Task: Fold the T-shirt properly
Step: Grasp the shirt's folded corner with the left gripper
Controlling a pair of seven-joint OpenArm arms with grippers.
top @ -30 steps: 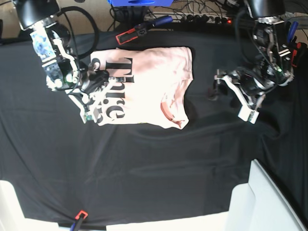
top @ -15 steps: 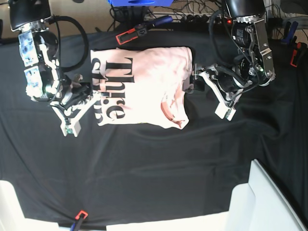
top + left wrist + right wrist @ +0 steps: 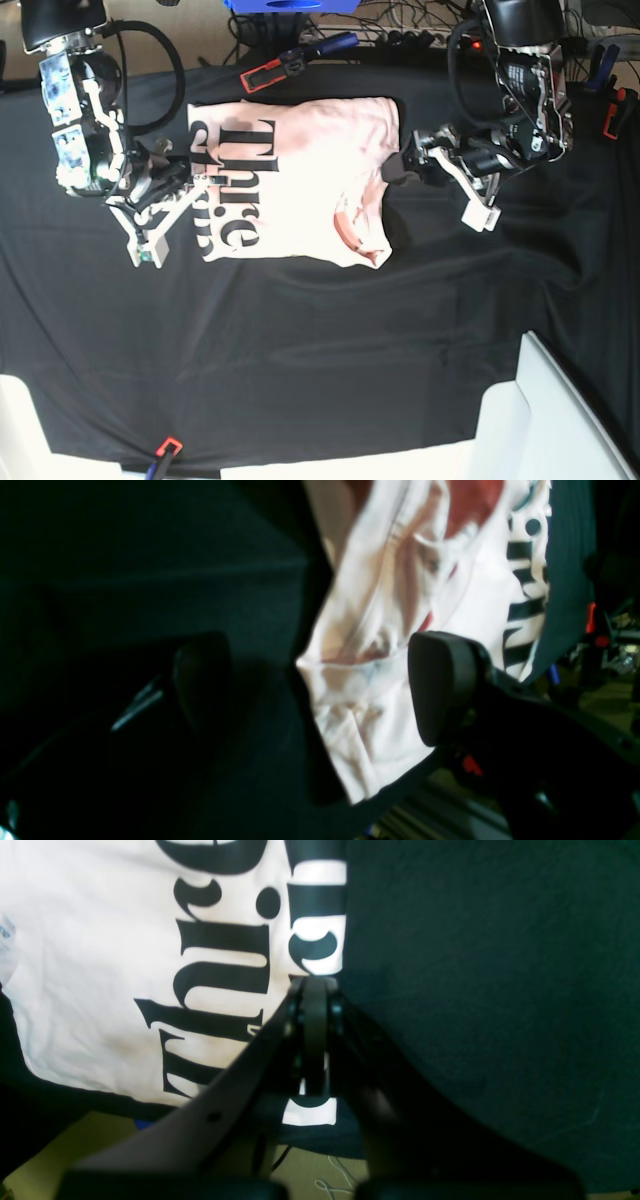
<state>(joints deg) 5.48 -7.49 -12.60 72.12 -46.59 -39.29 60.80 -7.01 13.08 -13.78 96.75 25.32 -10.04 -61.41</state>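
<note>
The pale pink T-shirt [image 3: 300, 170] lies folded into a rough rectangle on the black cloth, black lettering up on its left half. My left gripper [image 3: 405, 160] is at its right edge, well above the cloth. In the left wrist view it [image 3: 320, 685] stands open, and the shirt's bunched hem [image 3: 360, 700] lies between the two dark fingers [image 3: 440, 685]. My right gripper [image 3: 188, 166] is at the shirt's left edge. In the right wrist view it [image 3: 315, 987] is shut, its tip right at the lettered border [image 3: 320, 947]. I see no cloth pinched in it.
A red clamp [image 3: 262, 75] and cables sit just beyond the table's back edge, near a blue object [image 3: 285, 5]. A white box [image 3: 560, 420] stands at the front right. An orange clamp [image 3: 165, 447] grips the black table cloth [image 3: 300, 330] at the front.
The left gripper has come in from the right to the shirt's right edge, still open. The right gripper pulled off the lettering to the left, then settled at the left edge, still shut.
</note>
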